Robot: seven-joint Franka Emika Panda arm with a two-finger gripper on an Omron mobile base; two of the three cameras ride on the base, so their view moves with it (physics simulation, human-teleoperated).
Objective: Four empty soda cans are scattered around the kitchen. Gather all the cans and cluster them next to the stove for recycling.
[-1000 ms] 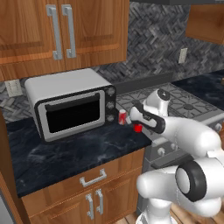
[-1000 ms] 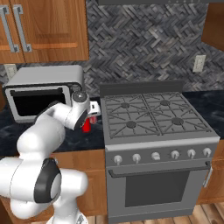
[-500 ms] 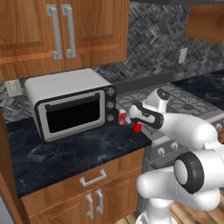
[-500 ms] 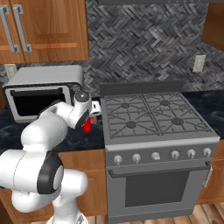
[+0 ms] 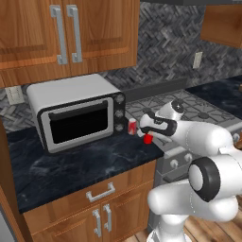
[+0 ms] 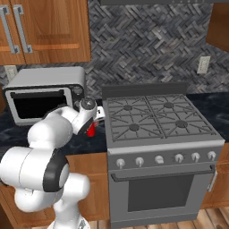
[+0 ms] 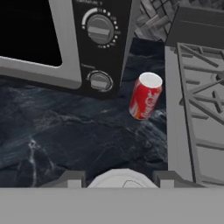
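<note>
My gripper [image 5: 148,136] hangs over the black counter between the toaster oven and the stove [image 5: 201,112], shut on a red soda can [image 5: 148,139]. In the right base view that held can [image 6: 91,130] shows red below the gripper [image 6: 92,127], just left of the stove [image 6: 152,118]. In the hand view its silver top [image 7: 122,178] sits between the fingertips of the gripper [image 7: 120,179]. A second soda can [image 7: 145,96], red with white lettering, stands upright on the counter beside the oven's knobs, close to the stove's [image 7: 197,87] left edge. The left base view shows this standing can [image 5: 132,126] too.
The silver toaster oven [image 5: 75,113] stands on the counter left of the cans, its knob panel [image 7: 99,43] near the standing can. Wooden wall cabinets [image 5: 66,33] hang above. A strip of black counter [image 7: 65,131] lies in front of the oven.
The arm's elbow has shifted a little. The hand and the red can in it stay in about the same place.
</note>
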